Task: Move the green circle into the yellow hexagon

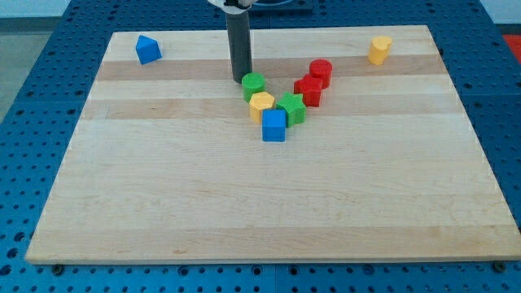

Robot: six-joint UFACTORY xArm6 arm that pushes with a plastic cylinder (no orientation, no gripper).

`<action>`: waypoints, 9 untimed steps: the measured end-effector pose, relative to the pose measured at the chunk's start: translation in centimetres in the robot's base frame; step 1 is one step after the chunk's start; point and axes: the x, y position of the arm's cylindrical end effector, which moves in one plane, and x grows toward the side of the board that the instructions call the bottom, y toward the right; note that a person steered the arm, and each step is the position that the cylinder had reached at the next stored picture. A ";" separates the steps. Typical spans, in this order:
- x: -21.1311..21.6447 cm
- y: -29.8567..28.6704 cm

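The green circle (254, 85) sits near the board's upper middle. It touches the yellow hexagon (261, 105), which lies just below and to its right. My tip (240, 80) stands right against the green circle's upper left side. A green star-shaped block (291, 107) lies right of the hexagon, and a blue cube (274, 125) lies below it, both close to it.
A red block (308, 90) and a red cylinder (321, 72) lie right of the cluster. A blue block (147, 50) sits at the top left and a yellow block (379, 50) at the top right. The wooden board (244, 203) lies on a blue perforated table.
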 end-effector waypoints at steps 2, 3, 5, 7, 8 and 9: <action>-0.7 0.4; -0.7 0.5; 0.6 0.5; 0.8 0.5; 0.5 1.0; -0.2 1.8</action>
